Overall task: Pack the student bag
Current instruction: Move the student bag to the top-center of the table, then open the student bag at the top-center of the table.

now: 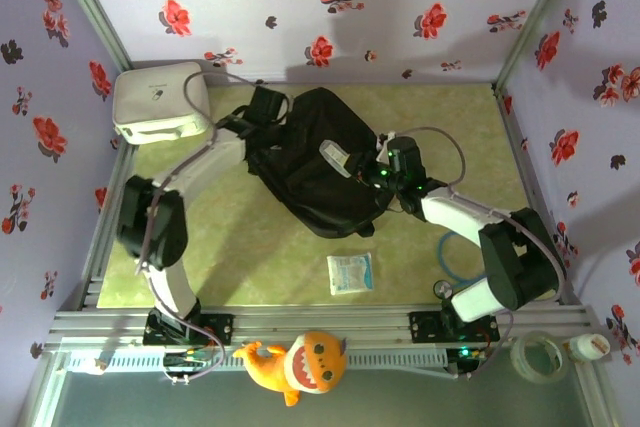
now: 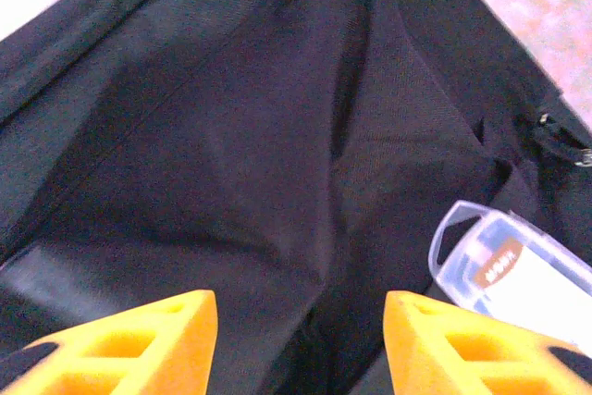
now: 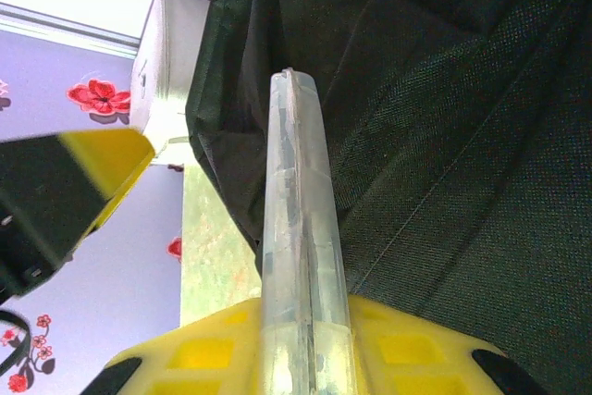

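**A:** Where does the student bag (image 1: 315, 162) lie from the right gripper (image 3: 305, 326)?

**B:** Directly ahead of the jaws and to one side of them. These jaws pinch a clear case (image 3: 296, 228) by its broad faces. The long axis of the case points straight forward from them, over the black fabric.

**A:** And the left gripper (image 2: 301, 321)?

**B:** Its jaws stand spread, with nothing between them. Bag fabric lies just ahead, and the case is off beside one finger.

**A:** Which arm is nearer to pack?

**B:** I think the right one. I cannot tell where the opening of the bag is.
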Tool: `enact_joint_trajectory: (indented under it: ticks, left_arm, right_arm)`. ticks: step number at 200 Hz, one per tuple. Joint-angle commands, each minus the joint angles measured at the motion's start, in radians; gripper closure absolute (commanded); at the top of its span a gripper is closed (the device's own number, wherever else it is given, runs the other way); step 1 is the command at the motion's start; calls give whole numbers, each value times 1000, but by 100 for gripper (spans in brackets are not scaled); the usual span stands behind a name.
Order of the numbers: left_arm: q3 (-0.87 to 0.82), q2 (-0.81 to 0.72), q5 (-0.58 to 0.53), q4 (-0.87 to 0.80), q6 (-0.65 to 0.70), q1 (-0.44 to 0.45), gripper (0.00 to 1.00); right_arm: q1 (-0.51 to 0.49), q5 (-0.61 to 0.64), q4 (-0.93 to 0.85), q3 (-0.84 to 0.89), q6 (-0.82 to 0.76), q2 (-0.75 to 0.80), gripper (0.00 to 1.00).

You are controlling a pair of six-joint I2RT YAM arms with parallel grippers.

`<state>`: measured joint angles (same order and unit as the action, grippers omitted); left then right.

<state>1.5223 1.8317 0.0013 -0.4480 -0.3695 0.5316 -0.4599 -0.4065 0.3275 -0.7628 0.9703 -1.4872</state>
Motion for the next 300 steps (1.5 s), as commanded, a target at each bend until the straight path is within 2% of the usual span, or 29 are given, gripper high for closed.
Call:
enact_joint_trajectory:
  ticks: [1, 29, 70, 94, 116, 163, 213, 253, 300]
  left_arm:
    - [119, 119, -105, -129, 102, 40, 52]
    - [235, 235, -250, -180, 143, 74, 57]
    - [312, 333, -259, -214, 135, 78, 63]
    - [330, 350, -247, -214, 123, 77, 79]
    - [344, 334, -210, -209, 111, 78, 100]
    - [330, 231, -94, -189, 89, 68, 100]
    - [226, 109, 81, -123, 18, 41, 100]
    - [155, 72, 189, -73, -31, 10, 100]
    - [136, 78, 212, -52, -51, -13, 100]
  right_arm:
    - [0, -36, 92, 23, 40, -17, 77]
    - [0, -26, 98, 57, 44, -2, 77]
    - [-1, -30, 71, 82, 34, 22, 77]
    - [0, -29, 63, 107, 32, 34, 77]
    - [-1, -29, 68, 146, 46, 45, 77]
    - [0, -34, 144, 234, 92, 67, 76]
    - [1, -59, 222, 222, 122, 27, 76]
    - [1, -45, 298, 200, 136, -14, 76]
    - [0, -57, 395, 115, 173, -141, 76]
